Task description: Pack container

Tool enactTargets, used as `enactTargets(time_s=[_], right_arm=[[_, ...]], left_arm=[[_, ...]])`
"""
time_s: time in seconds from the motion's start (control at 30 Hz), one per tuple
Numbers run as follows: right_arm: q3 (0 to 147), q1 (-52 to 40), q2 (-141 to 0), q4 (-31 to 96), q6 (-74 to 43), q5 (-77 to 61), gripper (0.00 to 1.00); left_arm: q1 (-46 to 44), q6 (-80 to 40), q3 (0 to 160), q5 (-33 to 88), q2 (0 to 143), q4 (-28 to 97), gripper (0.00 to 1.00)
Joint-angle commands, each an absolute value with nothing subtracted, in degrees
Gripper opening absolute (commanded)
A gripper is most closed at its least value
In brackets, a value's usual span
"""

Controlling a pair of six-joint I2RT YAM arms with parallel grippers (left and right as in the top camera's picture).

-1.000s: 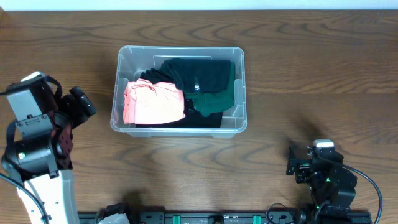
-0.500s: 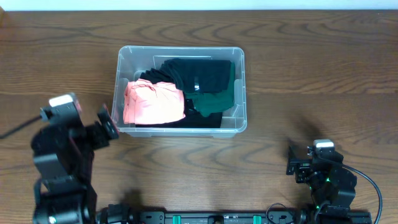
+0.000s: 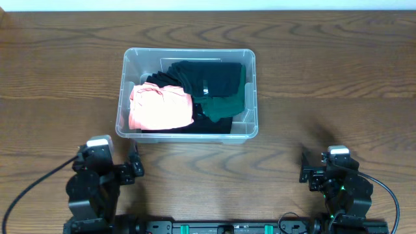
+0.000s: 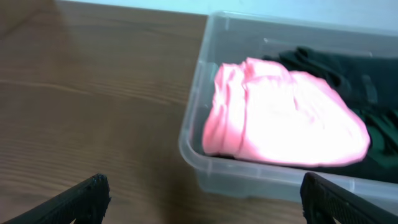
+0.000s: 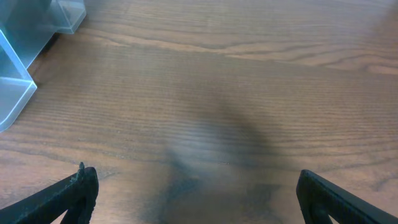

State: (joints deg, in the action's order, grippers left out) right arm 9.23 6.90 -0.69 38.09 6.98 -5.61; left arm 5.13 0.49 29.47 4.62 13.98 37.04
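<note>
The clear plastic container [image 3: 249,97] stands on the wooden table at centre back. It holds a folded pink garment [image 3: 160,107] at its left and black clothing [image 3: 208,77] and dark green clothing [image 3: 224,104] at its right. The left wrist view shows the container's near left corner [image 4: 199,158] with the pink garment [image 4: 286,121] inside. My left gripper [image 3: 135,162] is open and empty, well above the table near the front edge, just in front of the container's front left corner. My right gripper [image 3: 305,167] is open and empty at the front right, over bare table [image 5: 205,143].
The container's corner [image 5: 18,81] shows at the left edge of the right wrist view. A black rail [image 3: 221,227] runs along the table's front edge between the two arm bases.
My left arm has pulled back from the container's left side and dropped a little, over the front left of the table. The right arm has not moved.
</note>
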Motion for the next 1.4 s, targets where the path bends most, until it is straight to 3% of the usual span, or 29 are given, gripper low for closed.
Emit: enactTargets(time_s=[0.0,0.53,1.37], right_arm=[[9.0,7.3,-0.3,38.1,7.8,-5.3,0.99],[9.0,7.3,-0.3,38.1,7.8,-5.3,0.99],[9.0,7.3,-0.3,38.1,7.8,-5.3,0.99]], left_arm=[[3.7,1.5,27.2,5.7,10.6,36.7,0.98],[2.6,1.5,20.1,5.6,0.1,36.8,0.98],[2.6,1.5,8.9,5.6,0.1,35.5,0.98]])
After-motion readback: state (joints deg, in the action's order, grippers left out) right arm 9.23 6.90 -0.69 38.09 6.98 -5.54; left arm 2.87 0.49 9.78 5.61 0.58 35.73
